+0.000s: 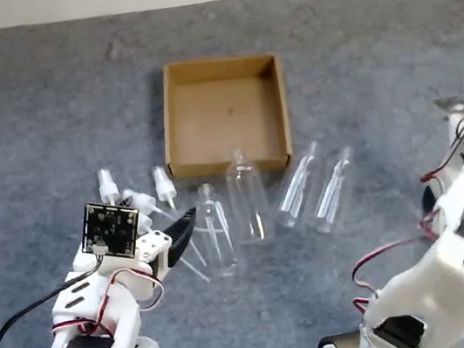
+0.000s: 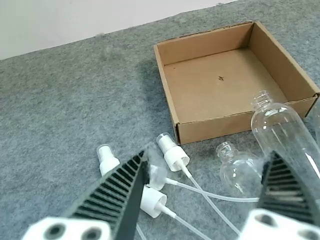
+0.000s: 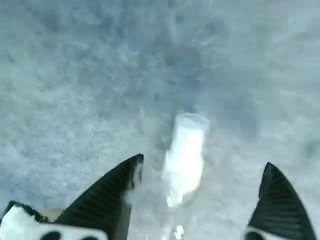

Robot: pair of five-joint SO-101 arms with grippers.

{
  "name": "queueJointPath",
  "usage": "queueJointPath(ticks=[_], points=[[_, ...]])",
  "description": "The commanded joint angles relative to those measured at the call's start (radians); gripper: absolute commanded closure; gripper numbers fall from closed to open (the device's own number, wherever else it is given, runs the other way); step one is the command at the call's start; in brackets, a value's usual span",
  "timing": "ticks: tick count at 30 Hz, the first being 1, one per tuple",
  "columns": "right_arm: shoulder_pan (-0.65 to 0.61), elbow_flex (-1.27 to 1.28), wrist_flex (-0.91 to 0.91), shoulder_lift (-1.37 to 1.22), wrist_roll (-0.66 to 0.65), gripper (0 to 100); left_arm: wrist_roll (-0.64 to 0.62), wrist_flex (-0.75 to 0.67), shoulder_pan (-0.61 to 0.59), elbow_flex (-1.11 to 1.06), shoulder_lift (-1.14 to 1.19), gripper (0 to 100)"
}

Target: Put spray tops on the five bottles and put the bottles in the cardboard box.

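Grey mat point(image 1: 30, 126), box point(image 1: 172, 117) empty, four bottles point(image 1: 247, 194) uncapped: left gripper point(image 2: 207, 160) and right gripper point(image 3: 203, 164) both released, left over spray tops point(image 2: 172, 152), so I'd pinch one next.

grey felt mat point(image 1: 26, 101) — cardboard box point(image 2: 215, 125), clear bottles point(image 1: 247, 198), spray tops point(image 1: 163, 185)

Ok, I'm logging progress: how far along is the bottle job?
Only one bottle looks capped: the brown cardboard box is empty, and the other clear plastic bottles lie uncapped in front of it. Nothing is held: the left gripper hangs open over loose white spray tops, the right gripper open over another white top. Most capping and all boxing remains.
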State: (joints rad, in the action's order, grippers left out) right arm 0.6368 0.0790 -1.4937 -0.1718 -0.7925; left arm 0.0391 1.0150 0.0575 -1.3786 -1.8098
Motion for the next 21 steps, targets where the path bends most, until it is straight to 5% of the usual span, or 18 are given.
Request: queueJointPath(ticks=[1,11,21], points=[[-0.004,0.091,-0.012,0.257,-0.014,69.2,0.009,-0.025,-0.008,0.002,0.001,71],[0.045,0.518,0.09,0.587,-0.17,69.2,0.009,-0.044,-0.008,-0.019,-0.005,71],[0.117,0.581,0.179,0.588,-0.233,69.2,0.009,-0.063,-0.008,-0.03,-0.004,71]])
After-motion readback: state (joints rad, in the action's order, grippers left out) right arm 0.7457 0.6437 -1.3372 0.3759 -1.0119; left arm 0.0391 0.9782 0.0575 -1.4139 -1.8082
